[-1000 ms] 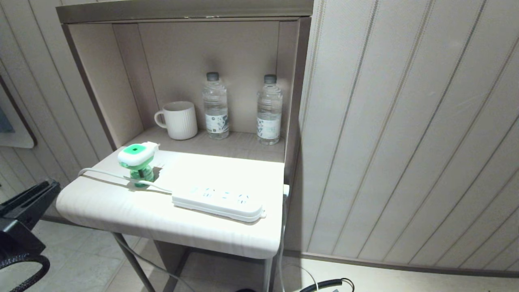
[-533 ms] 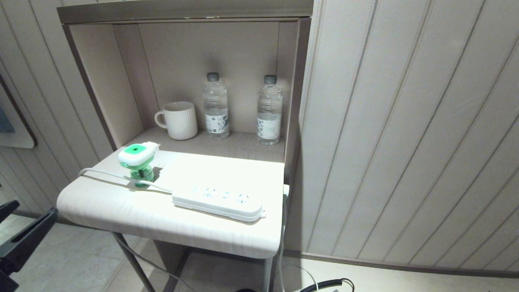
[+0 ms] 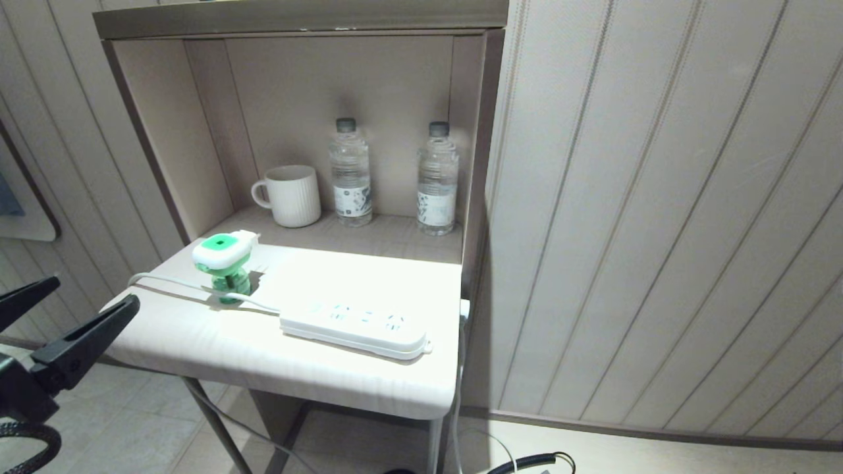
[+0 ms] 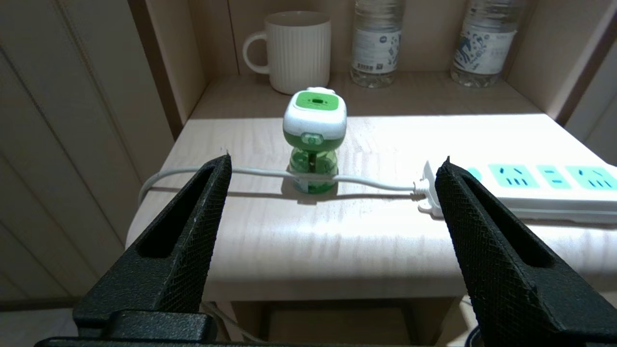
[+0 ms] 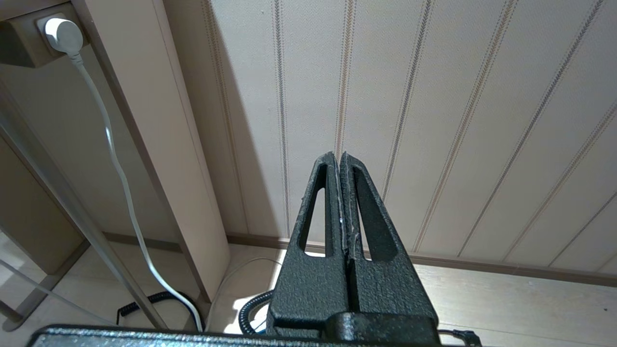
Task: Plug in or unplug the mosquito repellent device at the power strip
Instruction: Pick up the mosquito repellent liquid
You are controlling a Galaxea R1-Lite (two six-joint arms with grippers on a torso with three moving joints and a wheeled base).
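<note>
The mosquito repellent device stood upright on the left part of the tabletop, not plugged into anything. Its green bottle sat just behind the thin white cord, which ran across the tabletop to the power strip. The power strip lay flat near the front edge, to the right of the device and apart from it, with all visible sockets free. The left end effector was at the left front corner of the tabletop, off its edge, with its 2 black fingers spread wide and holding nothing; in the left wrist view the device showed between them, farther back. The right end effector hung low beside the wall, fingers pressed together and empty, near a white plug in a wall socket. At the back of the shelf stood 1 white mug and 2 clear water bottles, well behind the device.
</note>
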